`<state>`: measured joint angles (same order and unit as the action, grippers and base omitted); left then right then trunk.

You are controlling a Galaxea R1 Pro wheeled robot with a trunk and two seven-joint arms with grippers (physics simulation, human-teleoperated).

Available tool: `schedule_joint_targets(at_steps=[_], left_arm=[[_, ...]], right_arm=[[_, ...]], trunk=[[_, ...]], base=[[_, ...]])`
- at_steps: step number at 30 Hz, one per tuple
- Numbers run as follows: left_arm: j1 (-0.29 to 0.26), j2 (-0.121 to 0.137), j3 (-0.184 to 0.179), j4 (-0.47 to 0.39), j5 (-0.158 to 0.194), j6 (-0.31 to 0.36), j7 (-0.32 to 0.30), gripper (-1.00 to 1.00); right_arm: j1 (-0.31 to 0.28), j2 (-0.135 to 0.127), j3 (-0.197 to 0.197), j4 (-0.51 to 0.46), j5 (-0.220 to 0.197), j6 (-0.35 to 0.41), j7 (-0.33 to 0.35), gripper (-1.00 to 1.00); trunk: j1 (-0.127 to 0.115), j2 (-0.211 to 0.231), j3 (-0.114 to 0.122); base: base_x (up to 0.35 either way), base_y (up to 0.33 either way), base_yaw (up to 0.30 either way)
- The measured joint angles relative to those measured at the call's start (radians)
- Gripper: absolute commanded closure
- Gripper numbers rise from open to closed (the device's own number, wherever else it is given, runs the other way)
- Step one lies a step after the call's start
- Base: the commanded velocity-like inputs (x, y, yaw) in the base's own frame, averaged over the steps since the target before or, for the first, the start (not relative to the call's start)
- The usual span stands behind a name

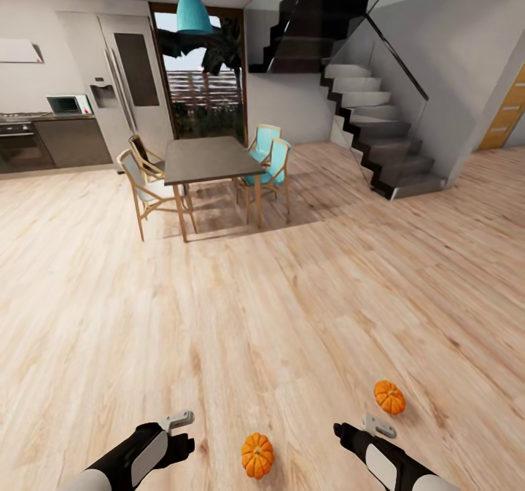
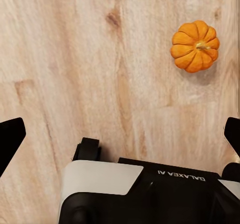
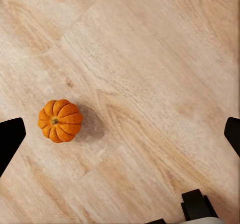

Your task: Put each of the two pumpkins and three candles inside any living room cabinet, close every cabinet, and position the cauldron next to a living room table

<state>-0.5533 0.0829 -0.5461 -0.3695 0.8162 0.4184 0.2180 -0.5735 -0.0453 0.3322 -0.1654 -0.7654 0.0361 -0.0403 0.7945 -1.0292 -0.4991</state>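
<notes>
On bare floor (image 1: 292, 294), two pumpkins (image 1: 257, 454) (image 1: 389, 397) between wide-open, empty claws (image 1: 179, 419) (image 1: 379, 425).

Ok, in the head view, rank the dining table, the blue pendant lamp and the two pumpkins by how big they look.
1. Dining table
2. Pendant lamp
3. The two pumpkins, between the arms and near the right arm: near alike, and both are closest to the camera, so I won't rank them.

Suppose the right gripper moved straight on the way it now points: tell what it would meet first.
Most likely the bare wooden floor. The right wrist view looks down along the open right gripper, and the middle of its line is plain boards. The pumpkin lies off to one side, so it would probably be missed; depth is unclear.
</notes>
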Motion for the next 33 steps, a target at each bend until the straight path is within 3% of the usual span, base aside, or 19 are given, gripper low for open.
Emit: schedule_joint_targets(at_steps=[20, 33], left_arm=[[0.000, 0.002, 0.000, 0.000, 0.000, 0.000, 0.000, -1.00], [0.000, 0.002, 0.000, 0.000, 0.000, 0.000, 0.000, -1.00]], right_arm=[[0.000, -0.001, 0.000, 0.000, 0.001, 0.000, 0.003, -1.00], [0.000, -0.005, 0.001, 0.000, -0.001, 0.001, 0.010, -1.00]], trunk=[[0.000, 0.000, 0.000], [0.000, 0.000, 0.011]], base=[[0.060, -0.073, -0.005], [0.000, 0.000, -0.210]])
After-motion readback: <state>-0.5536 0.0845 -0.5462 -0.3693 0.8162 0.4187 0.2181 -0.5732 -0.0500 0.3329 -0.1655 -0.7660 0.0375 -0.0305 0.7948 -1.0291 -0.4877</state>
